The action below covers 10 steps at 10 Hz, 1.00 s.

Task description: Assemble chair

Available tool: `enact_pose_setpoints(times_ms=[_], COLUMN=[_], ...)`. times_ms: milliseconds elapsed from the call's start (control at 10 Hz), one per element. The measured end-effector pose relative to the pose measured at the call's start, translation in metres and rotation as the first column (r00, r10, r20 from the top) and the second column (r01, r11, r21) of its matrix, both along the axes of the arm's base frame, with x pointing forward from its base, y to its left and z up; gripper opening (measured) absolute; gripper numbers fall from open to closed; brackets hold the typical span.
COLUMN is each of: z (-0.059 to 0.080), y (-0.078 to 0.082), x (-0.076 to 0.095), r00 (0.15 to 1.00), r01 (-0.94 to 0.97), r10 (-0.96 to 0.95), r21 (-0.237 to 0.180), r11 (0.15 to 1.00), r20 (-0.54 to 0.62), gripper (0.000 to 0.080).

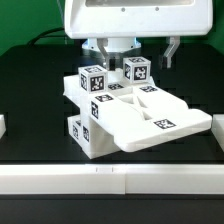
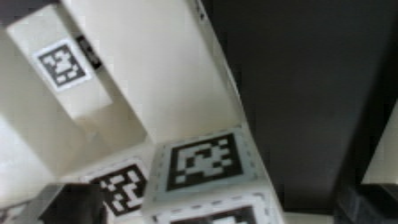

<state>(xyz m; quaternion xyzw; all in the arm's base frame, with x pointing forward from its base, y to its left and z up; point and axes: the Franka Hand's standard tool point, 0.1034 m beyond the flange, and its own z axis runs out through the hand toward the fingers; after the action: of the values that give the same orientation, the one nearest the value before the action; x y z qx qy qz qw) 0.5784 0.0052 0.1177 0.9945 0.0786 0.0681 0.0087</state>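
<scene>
The large smooth white robot arm housing (image 1: 128, 22) is filling the upper middle of the exterior frame, hanging over the black table (image 1: 30, 110). Below it, the chunky white plastic chair assembly (image 1: 135, 115) is sitting in the centre of that frame, resting on the table: a blocky piece with an X-braced frame (image 1: 140, 98) lying across its top and a slab (image 1: 165, 125) sloping toward the exterior view's right. A low white rail (image 1: 100, 180) is running along the lower edge of the frame. The two-finger gripper (image 1: 110, 52) is hanging just above the rear of the assembly, its jaws standing spread wide with the right-hand tagged cube between them. Two small white cubes with black-and-white square tags (image 1: 92, 78) (image 1: 135, 69) are sitting on the assembly's upper left part, right under the gripper. In the wrist view, white tagged faces of the assembly (image 2: 107, 110) are filling the frame's left half, blurred.
</scene>
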Motion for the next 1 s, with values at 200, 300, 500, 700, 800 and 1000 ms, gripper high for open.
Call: enact_pose_setpoints(times_ms=[200,300,500,700,800,1000], z=[-0.0001,0.0000,0.0000,0.0000,0.0000,-0.0001], y=[-0.0004,-0.0007,-0.0009,-0.0009,-0.0010,-0.0008], x=[-0.0001,-0.0001,0.0000,-0.0001,-0.0001,-0.0001], r00=[0.998,0.998,0.998,1.000,1.000,0.995], r01=[-0.060,-0.062,-0.061,-0.026,-0.020,0.098], r10=[0.060,0.061,0.061,0.026,0.020,-0.098], r21=[-0.013,-0.013,-0.013,-0.009,-0.008,0.010], r11=[0.998,0.998,0.998,1.000,1.000,0.995], r20=[-0.002,-0.002,-0.002,-0.001,-0.001,0.000], gripper=[0.0526,0.0387,0.0285,0.0285,0.0285,0.0285])
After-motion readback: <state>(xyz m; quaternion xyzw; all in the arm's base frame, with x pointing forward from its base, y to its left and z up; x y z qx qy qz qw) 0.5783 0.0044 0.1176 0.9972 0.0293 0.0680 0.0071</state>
